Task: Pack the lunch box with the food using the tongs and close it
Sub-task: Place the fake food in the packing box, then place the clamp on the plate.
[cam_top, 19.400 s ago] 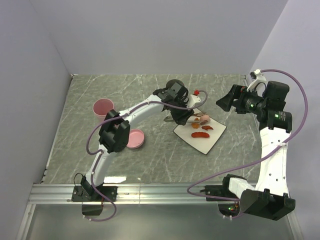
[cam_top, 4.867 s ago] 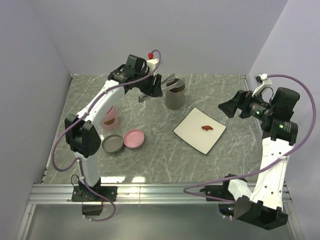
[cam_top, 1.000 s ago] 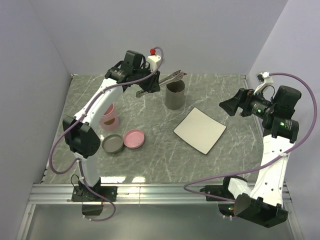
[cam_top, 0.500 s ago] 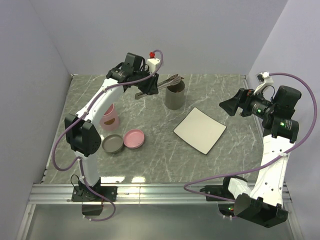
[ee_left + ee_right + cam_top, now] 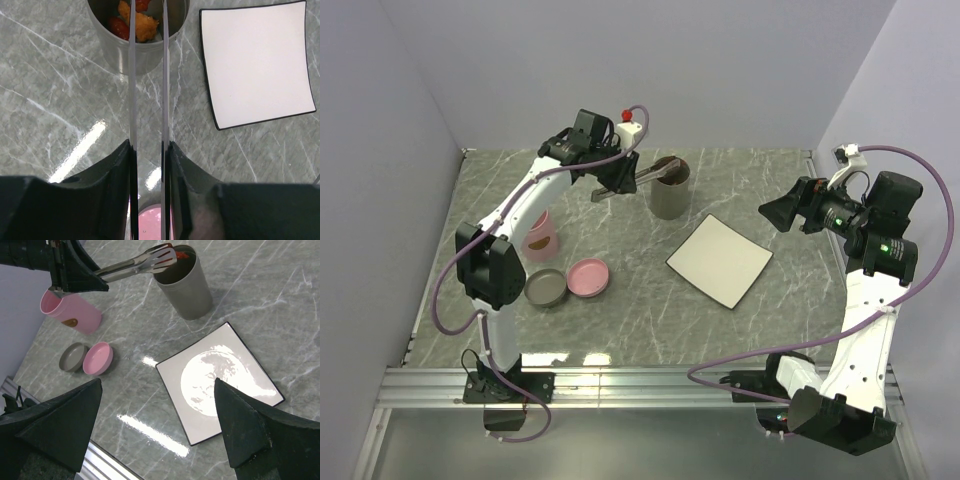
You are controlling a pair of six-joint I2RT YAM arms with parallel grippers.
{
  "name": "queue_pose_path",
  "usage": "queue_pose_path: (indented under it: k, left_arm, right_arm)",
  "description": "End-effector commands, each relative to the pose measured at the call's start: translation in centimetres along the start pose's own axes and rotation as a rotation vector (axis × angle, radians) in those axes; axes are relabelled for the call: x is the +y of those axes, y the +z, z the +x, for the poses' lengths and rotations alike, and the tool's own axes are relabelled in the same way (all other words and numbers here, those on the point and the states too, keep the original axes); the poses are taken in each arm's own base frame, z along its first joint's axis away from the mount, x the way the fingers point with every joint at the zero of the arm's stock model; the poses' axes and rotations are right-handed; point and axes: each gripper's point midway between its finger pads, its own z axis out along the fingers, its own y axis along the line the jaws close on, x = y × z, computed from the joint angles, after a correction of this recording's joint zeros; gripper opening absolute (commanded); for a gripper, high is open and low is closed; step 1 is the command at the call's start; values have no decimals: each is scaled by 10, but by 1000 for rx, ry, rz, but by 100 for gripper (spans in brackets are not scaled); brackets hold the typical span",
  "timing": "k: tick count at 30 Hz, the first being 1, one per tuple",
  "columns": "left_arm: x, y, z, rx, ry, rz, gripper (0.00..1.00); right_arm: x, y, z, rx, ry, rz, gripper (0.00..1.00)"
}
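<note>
The left claw (image 5: pixel 148 150) grips the tongs (image 5: pixel 132 75) — their tips reach over the grey cup (image 5: pixel 120 50), where the food (image 5: pixel 142 25) lies. The right claw (image 5: pixel 157 390) is wide open — holding nothing, above the bench (image 5: pixel 620 310) and white plate (image 5: pixel 220 380).

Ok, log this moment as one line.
left gripper: shut on tongs | tongs: tips over grey cup | food: in grey cup | white plate: bare | right gripper: open, holding nothing

We see the grey cup (image 5: pixel 669 195) and white plate (image 5: pixel 719 260) from high behind, close along the left jaws, and farther off past the right jaws.
</note>
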Motion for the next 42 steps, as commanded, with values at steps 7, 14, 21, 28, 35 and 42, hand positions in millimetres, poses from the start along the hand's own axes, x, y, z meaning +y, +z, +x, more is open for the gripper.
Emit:
queue_pose_path:
  k: [7,14,21,28,35,42]
  left_arm:
    - [-3,-14,-20,-50,41,-5,46]
    - [-14,-28,-34,-94,53,22,49]
    - [-57,-62,-66,-228,76,143,49]
    - [-114,-43,-72,-259,156,177,49]
    - [-146,0,-71,-290,31,144,49]
    - [-165,55,-52,-288,-20,106,49]
  right_arm:
    - [7,-5,-10,-32,-26,-9,100]
    - [8,-5,-10,-32,-27,-12,100]
    - [8,-4,-13,-41,-1,-14,100]
    - [6,-7,-21,-58,28,-18,100]
    - [-15,-26,-40,-168,97,89,100]
    - [-18,-32,-46,-195,103,112,100]
